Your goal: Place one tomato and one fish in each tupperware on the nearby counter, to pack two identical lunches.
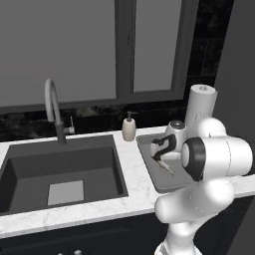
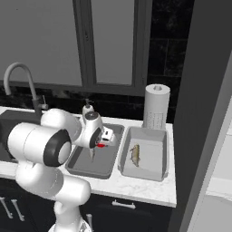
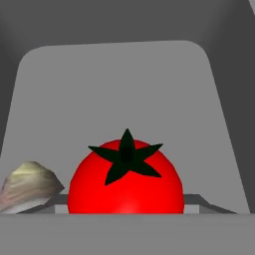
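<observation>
My gripper hangs low over the darker grey tupperware on the white counter, shut on a red tomato with a dark green stem star. A sliver of that tomato shows under the hand. In the hand view, a pale fish lies on the tray floor just left of the tomato. It appears as a fish in the same tray in the left base view. Beside it, the lighter tupperware holds another fish.
A large dark sink with a curved faucet lies left of the trays. A soap dispenser stands behind the darker tray and a paper towel roll behind the lighter one. A dark tall panel closes the right side.
</observation>
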